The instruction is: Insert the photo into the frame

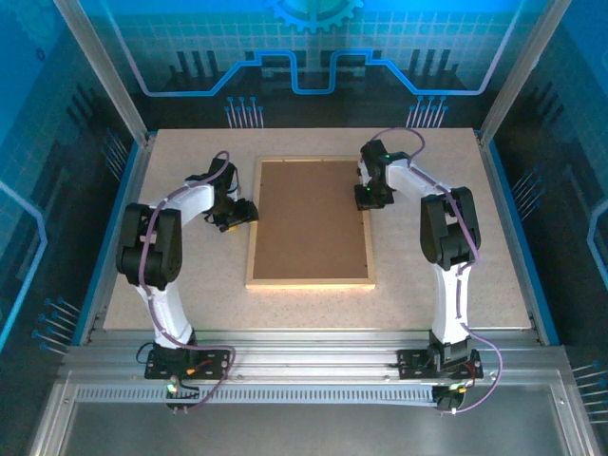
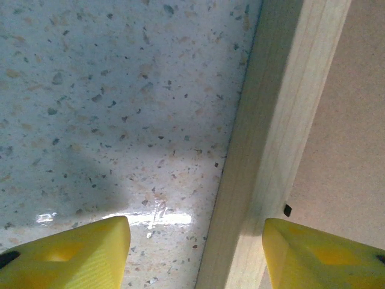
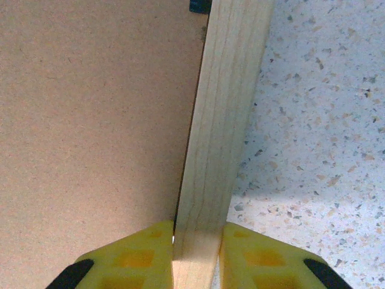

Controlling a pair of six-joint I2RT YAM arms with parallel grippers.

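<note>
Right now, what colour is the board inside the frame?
Plain brown; the board shows best in the right wrist view.

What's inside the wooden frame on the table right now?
A plain brown backing board fills the frame edge to edge. The board covers whatever lies beneath it, so whether the photo is under there cannot be told.

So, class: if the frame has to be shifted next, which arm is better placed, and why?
Right. The right arm has its jaws shut on the frame at its right rail; the left arm holds its jaws open astride the left rail, gripping nothing.
</note>
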